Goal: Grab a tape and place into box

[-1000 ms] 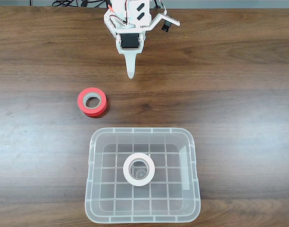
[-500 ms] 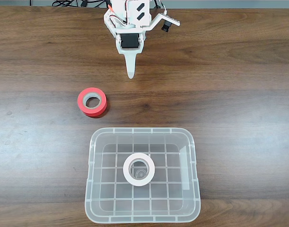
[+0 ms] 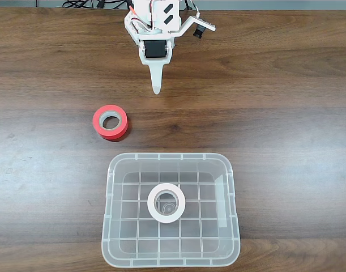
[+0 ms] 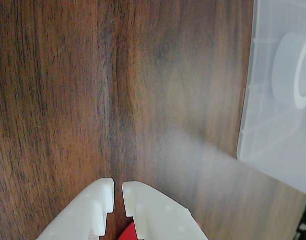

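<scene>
Item: small white ring-shaped roll of tape (image 3: 166,203), lying inside the large clear plastic bin (image 3: 232,187), well ahead of our white pincer (image 3: 156,86). Pincer: nearly closed, empty, parked apart. We judge placement done; nothing evidently left.

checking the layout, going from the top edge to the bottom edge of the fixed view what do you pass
gripper → red tape roll → far rim of the box → the tape lying inside the box
</scene>
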